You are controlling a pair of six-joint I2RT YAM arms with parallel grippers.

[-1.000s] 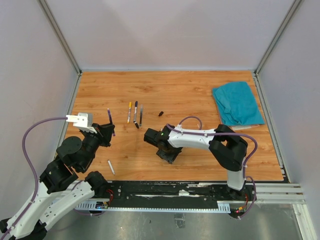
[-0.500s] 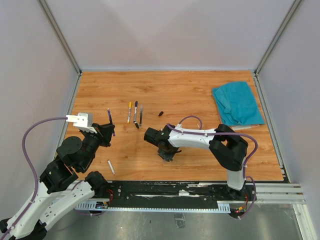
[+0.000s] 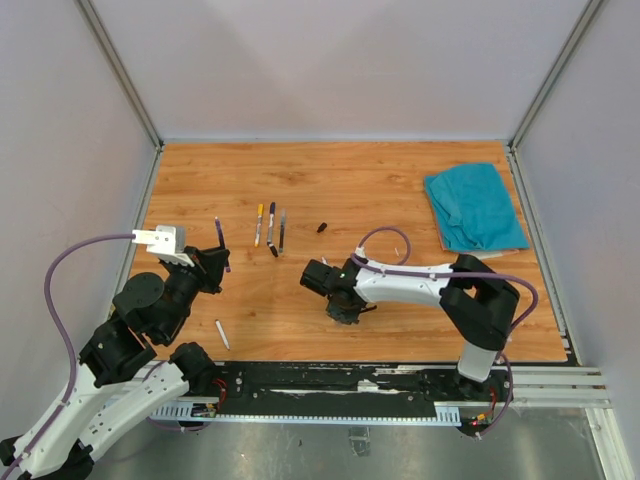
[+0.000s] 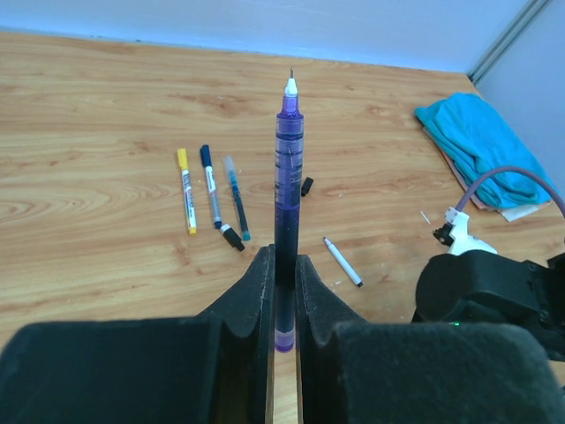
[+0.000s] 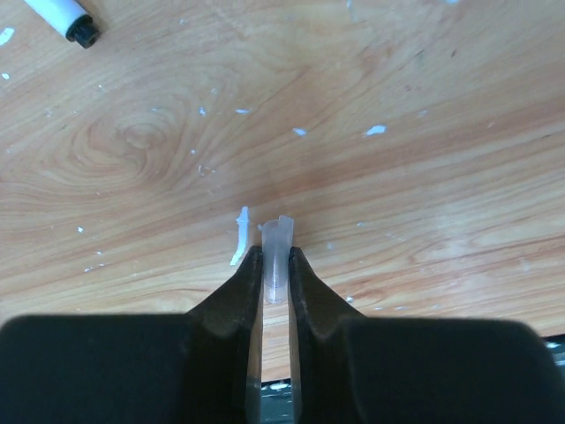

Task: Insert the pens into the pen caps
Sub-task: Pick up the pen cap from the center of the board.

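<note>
My left gripper (image 4: 284, 265) is shut on a purple pen (image 4: 288, 168), which stands up from the jaws with its white tip uppermost; the same purple pen (image 3: 220, 243) shows at the left of the top view. My right gripper (image 5: 275, 261) points down at the table and is shut on a small translucent pen cap (image 5: 277, 246), whose open end touches the wood. From above, the right gripper (image 3: 345, 312) sits at the table's front middle. Three pens (image 3: 270, 226) lie side by side, a black cap (image 3: 273, 250) just below them. Another black cap (image 3: 322, 227) lies to the right.
A white pen (image 3: 222, 334) lies near the front left edge, and another white pen's dark end (image 5: 81, 34) shows in the right wrist view. A pale scrap (image 5: 238, 238) lies beside the right fingers. A teal cloth (image 3: 475, 207) covers the far right corner.
My right gripper has closed onto the translucent cap and its arm has shifted slightly right. The left arm and the purple pen have not moved.
</note>
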